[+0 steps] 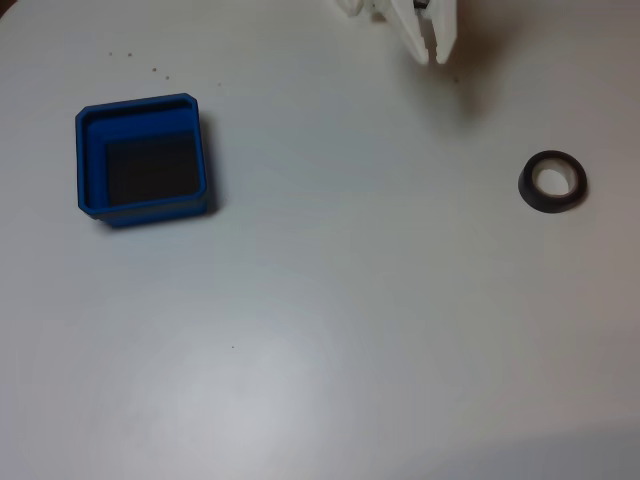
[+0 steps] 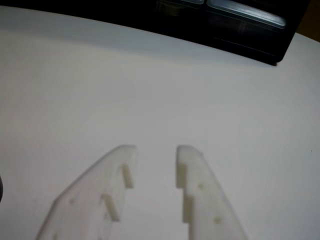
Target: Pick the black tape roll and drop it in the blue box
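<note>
Fixed view: The gripper (image 1: 437, 55) enters from the far edge, right of centre, with its white fingertips pointing toward the near side. The black tape roll (image 1: 553, 182) lies flat on the white table (image 1: 330, 330), to the right of and nearer than the fingertips, well apart from them. The roll is a ring with its pale core opening facing up, so it has no long axis in the table plane; its axis of symmetry runs roughly vertical, tilted slightly in this picture by the camera angle. The blue box (image 1: 142, 160) sits at the left, open side up, well apart from both roll and gripper. The coming move appears to call for travel to the right and toward the near side, then a descent over the rim of the ring.

Wrist view: The 2 fingers (image 2: 107, 192) of the gripper (image 2: 156, 150) stand parted with bare table between them; the jaws are released and hold nothing. A dark object (image 2: 235, 25) lines the far edge of the table. A small dark sliver at the left edge cannot be identified.
</note>
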Robot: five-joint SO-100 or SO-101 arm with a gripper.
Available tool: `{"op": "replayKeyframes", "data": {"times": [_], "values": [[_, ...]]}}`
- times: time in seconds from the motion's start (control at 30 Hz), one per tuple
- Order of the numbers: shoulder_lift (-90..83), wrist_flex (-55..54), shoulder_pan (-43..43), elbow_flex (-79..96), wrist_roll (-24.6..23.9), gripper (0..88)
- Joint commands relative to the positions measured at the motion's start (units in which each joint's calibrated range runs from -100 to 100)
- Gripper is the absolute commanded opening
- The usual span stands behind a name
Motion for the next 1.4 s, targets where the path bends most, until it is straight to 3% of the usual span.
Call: {"op": "replayKeyframes", "data": {"times": [0.0, 0.27, 0.73, 1.37], "values": [[-3.57, -0.86, -0.19, 0.81, 0.08, 1.4], [-3.57, -0.86, -1.37, 0.81, 0.17, 1.4], [-3.57, -0.86, -23.45, 0.90, -0.27, 1.4], [0.94, 2.27, -23.94, 0.54, -0.19, 1.4]]}}
